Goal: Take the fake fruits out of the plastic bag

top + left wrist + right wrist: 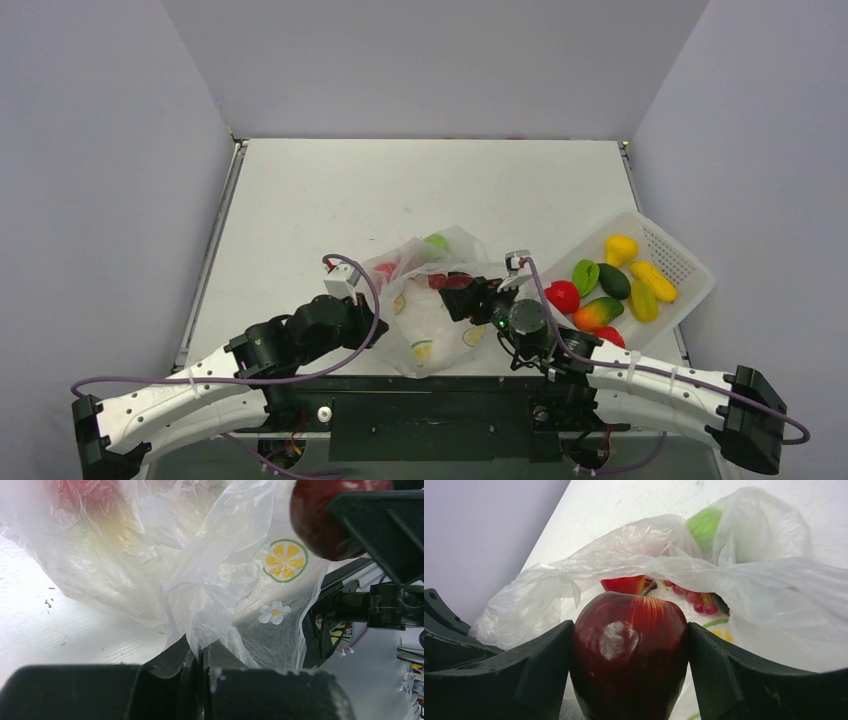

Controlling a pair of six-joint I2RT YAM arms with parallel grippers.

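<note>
The clear plastic bag (430, 300) printed with citrus slices lies crumpled at the table's near middle. My left gripper (202, 652) is shut on a fold of the bag's film (220, 580) at its left edge. My right gripper (630, 645) is shut on a dark maroon apple (630, 650), held just in front of the bag's mouth (664, 575). In the top view this apple (458, 283) is at the bag's right side. Inside the bag I see a lime green fruit (705, 526), a red fruit (624, 584) and small red grapes (696, 600).
A white perforated basket (672, 250) stands at the right, holding several fruits: yellow, green, red and a red-green mango (598, 313). Grey walls enclose the table on the left, back and right.
</note>
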